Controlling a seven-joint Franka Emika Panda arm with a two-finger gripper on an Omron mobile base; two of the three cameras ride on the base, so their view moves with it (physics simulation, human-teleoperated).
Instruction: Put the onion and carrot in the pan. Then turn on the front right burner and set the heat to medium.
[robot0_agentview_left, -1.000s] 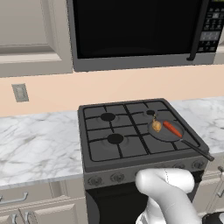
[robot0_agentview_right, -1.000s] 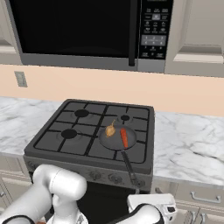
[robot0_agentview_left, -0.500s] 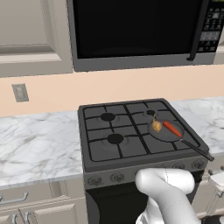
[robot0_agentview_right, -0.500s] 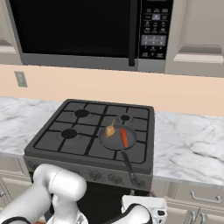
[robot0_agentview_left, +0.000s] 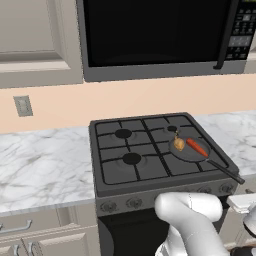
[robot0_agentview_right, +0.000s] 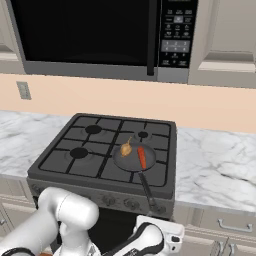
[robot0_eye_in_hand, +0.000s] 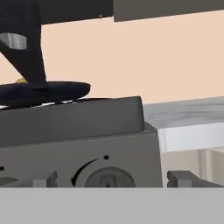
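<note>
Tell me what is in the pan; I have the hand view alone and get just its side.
Observer: The onion and the carrot both lie in the pan, side by side.
Operator: Name the burner it sits on.
Observer: The front right one of the stove.
Operator: Say where the handle points.
Observer: The handle runs toward the robot and sticks out past the stove's front edge.

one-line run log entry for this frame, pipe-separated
phase: burner step | onion in pan | carrot in pan | gripper open, facing front-right knob, no contact
</note>
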